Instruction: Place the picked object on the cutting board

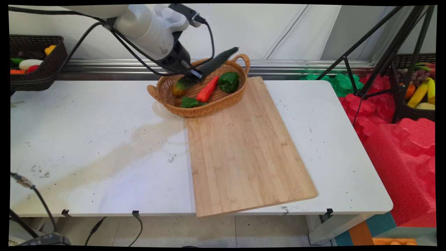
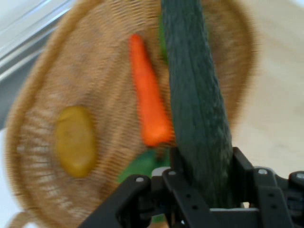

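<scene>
Fingers (image 2: 240,168) clamp a cucumber (image 1: 217,61) above the basket (image 1: 209,108). Inside lie a carrot (image 1: 207,89), pepper (image 1: 228,82) and potato (image 2: 75,140). Both views show the board (image 1: 244,150).

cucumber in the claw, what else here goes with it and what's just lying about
In hand or right by it:
- claw, shut on the cucumber, lifted over the wicker basket
- carrot, green pepper and potato in that basket

Lying about:
- cutting board
- table
- dark basket of toy food, back left
- red foam, right
</scene>
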`<state>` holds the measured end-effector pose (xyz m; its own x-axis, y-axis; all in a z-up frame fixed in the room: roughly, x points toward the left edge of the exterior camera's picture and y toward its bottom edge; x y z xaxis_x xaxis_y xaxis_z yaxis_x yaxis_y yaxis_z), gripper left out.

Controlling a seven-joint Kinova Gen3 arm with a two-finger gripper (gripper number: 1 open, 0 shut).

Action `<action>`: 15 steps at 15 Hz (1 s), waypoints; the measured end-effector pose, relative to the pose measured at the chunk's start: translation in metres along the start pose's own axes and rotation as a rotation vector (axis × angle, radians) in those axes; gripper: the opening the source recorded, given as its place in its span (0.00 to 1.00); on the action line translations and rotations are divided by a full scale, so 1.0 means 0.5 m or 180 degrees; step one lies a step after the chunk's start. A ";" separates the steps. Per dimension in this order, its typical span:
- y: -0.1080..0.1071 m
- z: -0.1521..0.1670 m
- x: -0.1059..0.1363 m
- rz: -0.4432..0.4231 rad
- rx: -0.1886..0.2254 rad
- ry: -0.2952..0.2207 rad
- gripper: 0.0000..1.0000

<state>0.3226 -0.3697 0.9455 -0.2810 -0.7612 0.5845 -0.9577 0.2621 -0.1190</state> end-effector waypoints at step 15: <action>0.242 0.046 -0.068 -0.0166 -0.0479 -0.0017 0.00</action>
<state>0.2148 -0.3255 0.8928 -0.2318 -0.7792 0.5823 -0.9509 0.3078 0.0333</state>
